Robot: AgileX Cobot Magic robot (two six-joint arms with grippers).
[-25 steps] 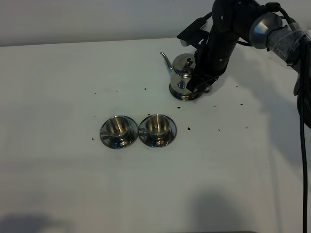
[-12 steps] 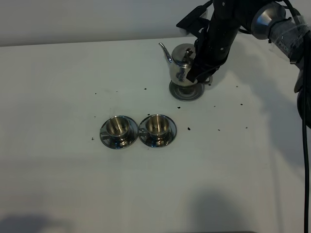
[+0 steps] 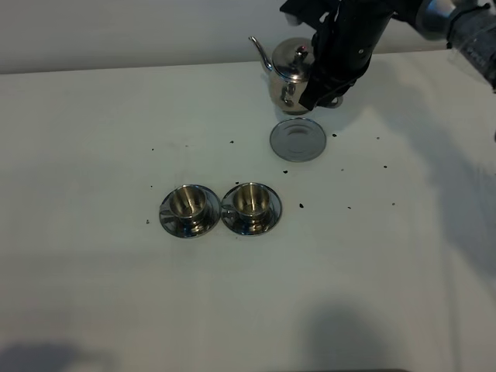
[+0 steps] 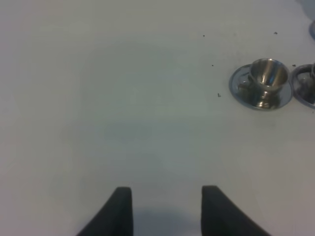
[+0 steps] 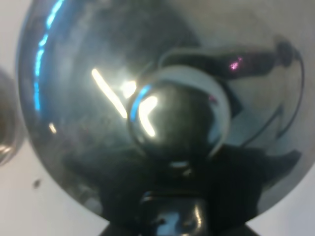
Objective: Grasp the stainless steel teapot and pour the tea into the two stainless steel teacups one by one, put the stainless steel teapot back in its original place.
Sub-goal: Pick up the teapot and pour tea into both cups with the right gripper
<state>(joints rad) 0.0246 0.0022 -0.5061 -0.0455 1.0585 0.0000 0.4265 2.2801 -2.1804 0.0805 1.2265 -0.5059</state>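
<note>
The right hand (image 3: 313, 94) is clenched on the loop handle of the stainless steel teapot (image 3: 285, 71), holding it in the air with the spout pointing away from the hand, above a bare saucer (image 3: 297, 140) on the white surface (image 3: 108, 294). The two stainless steel teacups (image 3: 249, 200) sit side by side well apart from that hand. The left hand (image 4: 166, 199) hangs released over the surface, gripping nothing.

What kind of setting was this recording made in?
Likely a lab test bench, not a kitchen: a bare white table before a blank wall, with the right gripper holding a steel teapot near two teacups.
</note>
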